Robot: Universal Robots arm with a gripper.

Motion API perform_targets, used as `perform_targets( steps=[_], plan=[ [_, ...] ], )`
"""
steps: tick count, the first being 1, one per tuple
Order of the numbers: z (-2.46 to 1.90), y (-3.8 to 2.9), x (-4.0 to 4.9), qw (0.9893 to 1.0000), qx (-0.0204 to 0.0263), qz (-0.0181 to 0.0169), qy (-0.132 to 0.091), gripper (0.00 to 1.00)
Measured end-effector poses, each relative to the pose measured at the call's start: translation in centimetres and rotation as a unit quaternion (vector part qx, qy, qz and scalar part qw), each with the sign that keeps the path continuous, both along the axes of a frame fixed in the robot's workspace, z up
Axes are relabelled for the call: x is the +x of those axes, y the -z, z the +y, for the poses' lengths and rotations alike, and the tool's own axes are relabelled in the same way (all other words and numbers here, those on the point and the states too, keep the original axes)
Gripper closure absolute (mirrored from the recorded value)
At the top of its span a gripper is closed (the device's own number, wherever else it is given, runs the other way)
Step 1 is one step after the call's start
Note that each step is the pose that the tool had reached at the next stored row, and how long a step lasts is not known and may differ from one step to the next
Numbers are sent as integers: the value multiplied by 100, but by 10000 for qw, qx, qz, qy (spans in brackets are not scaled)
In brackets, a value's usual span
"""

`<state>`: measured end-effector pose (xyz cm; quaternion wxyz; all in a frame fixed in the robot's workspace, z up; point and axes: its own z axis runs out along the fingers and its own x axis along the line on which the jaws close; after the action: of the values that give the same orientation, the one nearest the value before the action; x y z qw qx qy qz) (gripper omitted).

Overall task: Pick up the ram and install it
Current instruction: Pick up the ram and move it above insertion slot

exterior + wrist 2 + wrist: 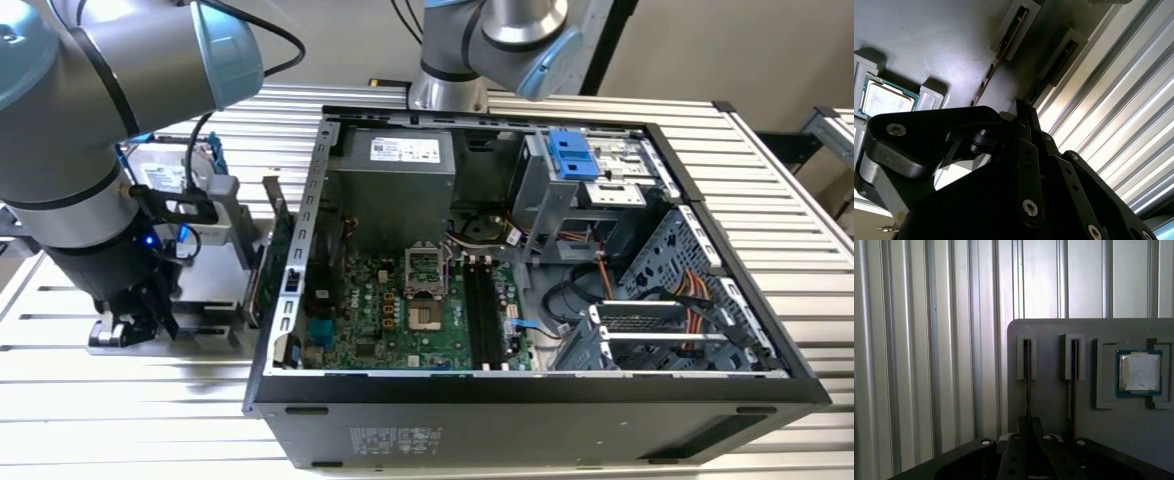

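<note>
Two sticks (1073, 385) stand slotted near the tray (1049, 405) edge; tool (1029, 432) at the ram (1026, 390), grip unclear.

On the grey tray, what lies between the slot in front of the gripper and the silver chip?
A second slot, holding a thin stick on edge; the first wrist view shows it.

No legible text; power supply label (404, 150) unreadable.

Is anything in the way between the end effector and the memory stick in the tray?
Nothing visible does. In the first wrist view the end effector sits at one ram standing on edge in the grey tray; the CPU chip lies aside.
</note>
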<state>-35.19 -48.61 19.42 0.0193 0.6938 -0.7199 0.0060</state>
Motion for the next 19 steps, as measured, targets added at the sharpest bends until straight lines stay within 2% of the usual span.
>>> perform_targets(
  steps=[10, 19],
  plan=[
    [3, -40, 0, 10000, 0, 0, 2, 100],
    [3, -141, 0, 10000, 0, 0, 2, 100]
  ],
)
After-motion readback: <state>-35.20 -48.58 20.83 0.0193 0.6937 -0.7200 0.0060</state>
